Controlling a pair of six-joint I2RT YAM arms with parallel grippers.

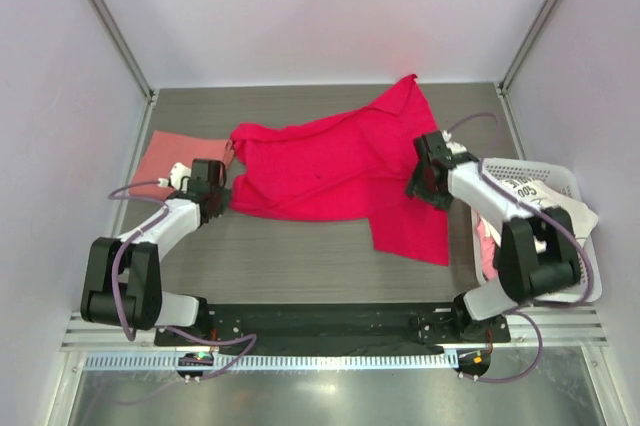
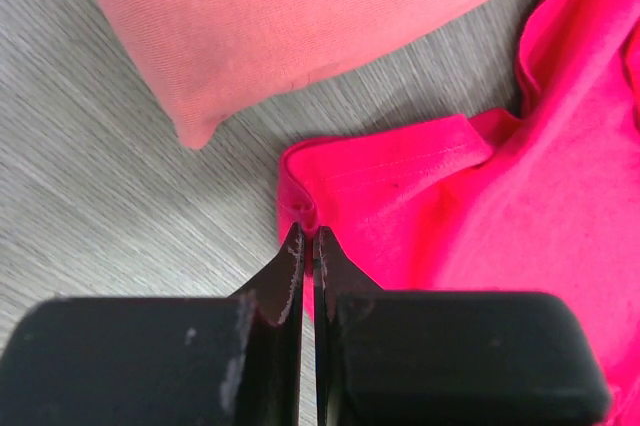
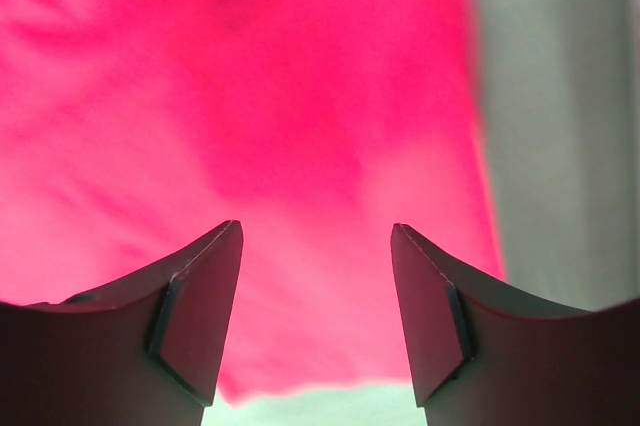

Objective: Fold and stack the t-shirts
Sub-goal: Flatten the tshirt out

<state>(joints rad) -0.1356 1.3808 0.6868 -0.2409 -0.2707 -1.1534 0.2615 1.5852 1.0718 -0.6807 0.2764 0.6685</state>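
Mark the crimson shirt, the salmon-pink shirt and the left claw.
crimson shirt (image 1: 330, 171): top external view, middle of its spread body.
salmon-pink shirt (image 1: 172, 153): top external view, centre of the cloth.
left claw (image 2: 308, 236): left wrist view, between its closed fingertips at the crimson hem.

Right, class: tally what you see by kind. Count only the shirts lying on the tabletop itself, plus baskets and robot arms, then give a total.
Shirts on the tabletop: 2 (crimson shirt, salmon-pink shirt)
Baskets: 1 (white basket)
Robot arms: 2 (left arm, right arm)
Total: 5
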